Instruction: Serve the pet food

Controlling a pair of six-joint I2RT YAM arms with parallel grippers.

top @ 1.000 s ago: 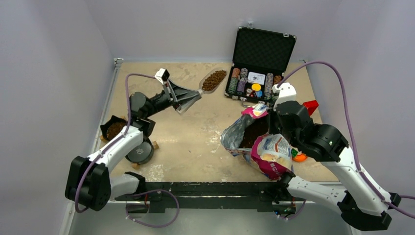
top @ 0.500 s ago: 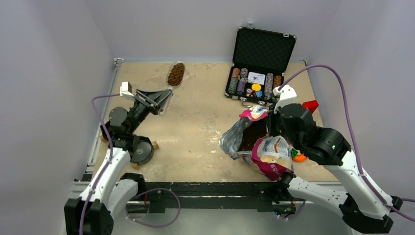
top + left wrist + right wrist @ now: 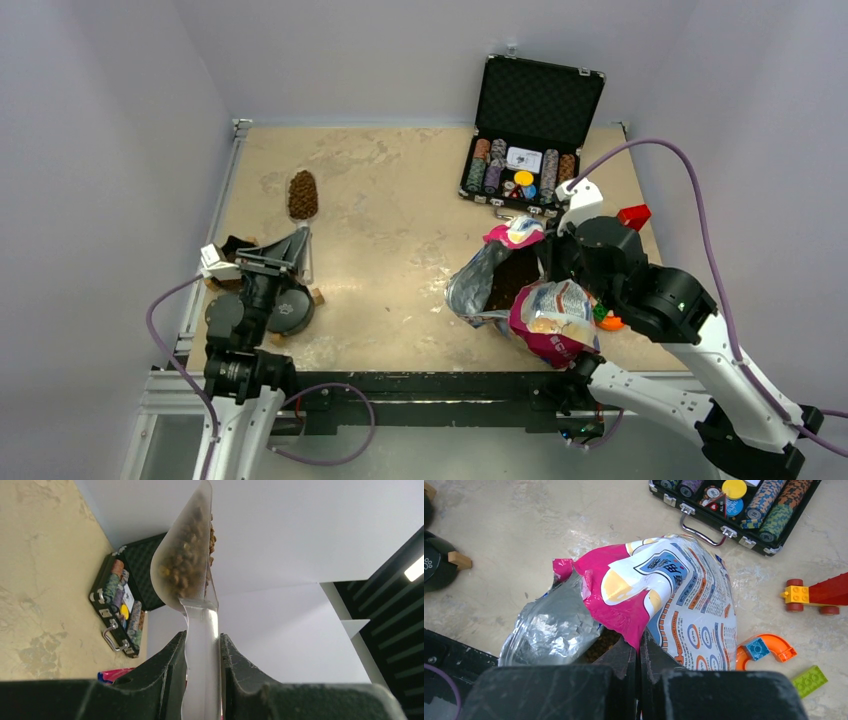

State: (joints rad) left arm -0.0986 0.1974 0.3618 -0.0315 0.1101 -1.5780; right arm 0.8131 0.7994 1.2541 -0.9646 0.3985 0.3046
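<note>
Left pincer (image 3: 202,650) clamped on scoop (image 3: 201,625) handle. The scoop is heaped with kibble (image 3: 302,193) and held over the table's left side. Right pincer (image 3: 638,652) pinches the open bag (image 3: 684,595) rim. Scooping looks done. Still to do: tipping into the bowl (image 3: 230,244), mostly hidden by the arm.

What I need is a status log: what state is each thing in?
scoop, loaded with pet food.
left hand, shut on scoop handle.
food bag, open, pet food showing inside.
right hand, shut on food bag's edge.
poker chip case, lid up, chips inside.
</note>
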